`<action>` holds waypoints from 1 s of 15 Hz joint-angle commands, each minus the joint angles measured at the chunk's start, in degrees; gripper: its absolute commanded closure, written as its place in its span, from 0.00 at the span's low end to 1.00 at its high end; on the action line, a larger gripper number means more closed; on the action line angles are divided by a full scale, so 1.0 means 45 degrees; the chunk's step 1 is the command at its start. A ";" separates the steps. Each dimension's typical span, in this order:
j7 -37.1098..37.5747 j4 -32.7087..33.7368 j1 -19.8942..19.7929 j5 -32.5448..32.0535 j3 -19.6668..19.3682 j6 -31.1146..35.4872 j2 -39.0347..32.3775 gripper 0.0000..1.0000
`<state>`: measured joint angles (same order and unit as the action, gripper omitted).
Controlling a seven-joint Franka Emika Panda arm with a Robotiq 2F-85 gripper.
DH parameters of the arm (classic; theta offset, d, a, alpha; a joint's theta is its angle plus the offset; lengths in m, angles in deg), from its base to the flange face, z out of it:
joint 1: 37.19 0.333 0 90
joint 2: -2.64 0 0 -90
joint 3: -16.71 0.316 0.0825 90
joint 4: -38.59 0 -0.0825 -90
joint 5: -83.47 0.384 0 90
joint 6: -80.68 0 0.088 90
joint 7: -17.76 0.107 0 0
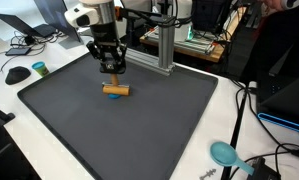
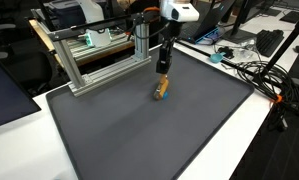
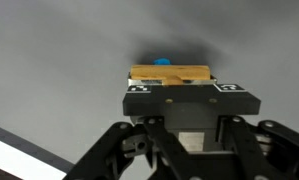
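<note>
In an exterior view my pincer (image 1: pixel 111 68) is drawn narrow on a small wooden piece (image 1: pixel 111 66), the handle of a wooden roller (image 1: pixel 116 90) that is over a blue lump on the dark mat (image 1: pixel 169 120). In an exterior view from the far side, I see the same: pincer (image 2: pixel 161 70) above the roller (image 2: pixel 161 89). In the wrist view the wooden piece (image 3: pixel 169 73) sits at my fingertips, with something blue (image 3: pixel 162 60) peeking past it.
</note>
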<state>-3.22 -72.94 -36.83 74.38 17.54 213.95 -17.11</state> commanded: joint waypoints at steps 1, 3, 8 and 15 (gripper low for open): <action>-0.0657 -0.1223 -0.0069 -0.1139 -0.0044 0.0134 -0.0234 0.78; -0.0898 -0.1366 0.0007 -0.1715 -0.0038 0.0187 -0.0104 0.78; -0.1236 -0.1758 0.0106 -0.3035 -0.0082 0.0252 0.0167 0.78; -0.0872 -0.1960 -0.0351 -0.2581 -0.0219 -0.0501 0.0955 0.78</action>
<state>-8.55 -80.17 -36.43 59.85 16.87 210.45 -13.20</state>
